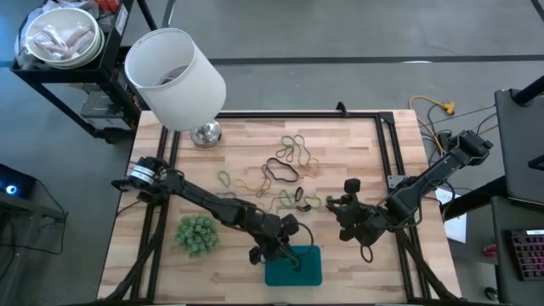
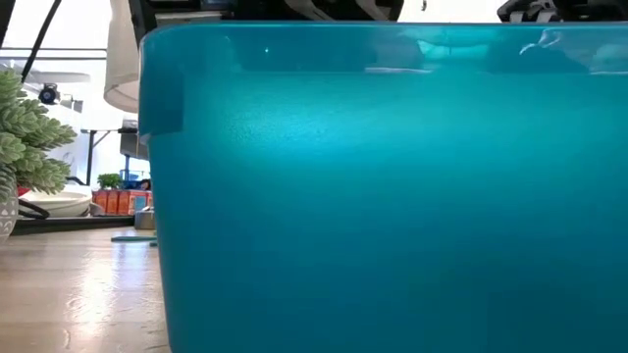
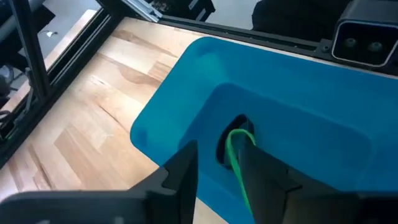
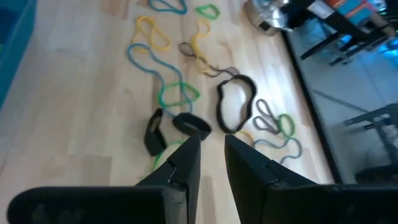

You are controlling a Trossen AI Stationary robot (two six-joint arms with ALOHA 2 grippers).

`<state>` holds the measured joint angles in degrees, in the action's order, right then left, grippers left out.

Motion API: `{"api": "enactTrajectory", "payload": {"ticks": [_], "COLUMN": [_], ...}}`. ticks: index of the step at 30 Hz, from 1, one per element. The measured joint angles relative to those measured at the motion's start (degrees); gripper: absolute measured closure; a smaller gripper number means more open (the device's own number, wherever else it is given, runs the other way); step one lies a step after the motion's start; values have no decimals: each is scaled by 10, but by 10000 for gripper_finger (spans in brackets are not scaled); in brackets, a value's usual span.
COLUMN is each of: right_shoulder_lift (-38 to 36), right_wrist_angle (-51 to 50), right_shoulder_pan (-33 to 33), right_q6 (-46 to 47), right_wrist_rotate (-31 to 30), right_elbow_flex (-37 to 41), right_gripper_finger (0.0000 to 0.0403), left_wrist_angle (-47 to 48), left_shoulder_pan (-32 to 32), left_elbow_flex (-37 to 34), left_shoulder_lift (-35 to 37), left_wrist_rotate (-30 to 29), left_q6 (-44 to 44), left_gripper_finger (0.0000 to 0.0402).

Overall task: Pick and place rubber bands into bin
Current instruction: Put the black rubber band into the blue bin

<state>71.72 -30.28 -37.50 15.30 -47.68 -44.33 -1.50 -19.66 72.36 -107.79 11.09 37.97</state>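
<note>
Rubber bands (image 4: 180, 93): thin floppy loops, yellow, green, black.

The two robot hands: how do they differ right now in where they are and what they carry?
The left hand hangs over the teal bin, while the right hand hovers over bare wood beside the scattered rubber bands. The left hand has a green rubber band draped on one finger, fingers parted; the right hand carries nothing between its parted fingers. Both are dark, two-fingered and pointed down at the table.
</note>
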Motion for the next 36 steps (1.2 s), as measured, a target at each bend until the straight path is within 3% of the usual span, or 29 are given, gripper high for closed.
{"api": "enactTrajectory", "payload": {"ticks": [4, 10, 17, 24, 30, 36], "right_shoulder_lift": [0, 0, 0, -3, -3, -3], "right_wrist_angle": [0, -10, -9, 4, 91, 115], "right_shoulder_pan": [0, 0, 1, 21, 41, 47], "right_q6": [21, 102, 221, 314, 285, 277], "right_wrist_rotate": [19, 84, 89, 90, 119, 120], "right_elbow_flex": [9, 42, 112, 148, 176, 191], "right_gripper_finger": [335, 335, 335, 324, 283, 234], "left_wrist_angle": [0, 19, 122, 181, 165, 133], "left_shoulder_pan": [0, -2, -7, -10, -11, -11], "left_elbow_flex": [0, -8, -18, -42, -99, -135], "left_shoulder_lift": [4, 39, 98, 172, 222, 257], "left_wrist_rotate": [-31, -195, -348, -365, -376, -387], "left_q6": [3, 0, -58, -138, -151, -152], "left_gripper_finger": [297, 297, 297, 297, 297, 297]}}
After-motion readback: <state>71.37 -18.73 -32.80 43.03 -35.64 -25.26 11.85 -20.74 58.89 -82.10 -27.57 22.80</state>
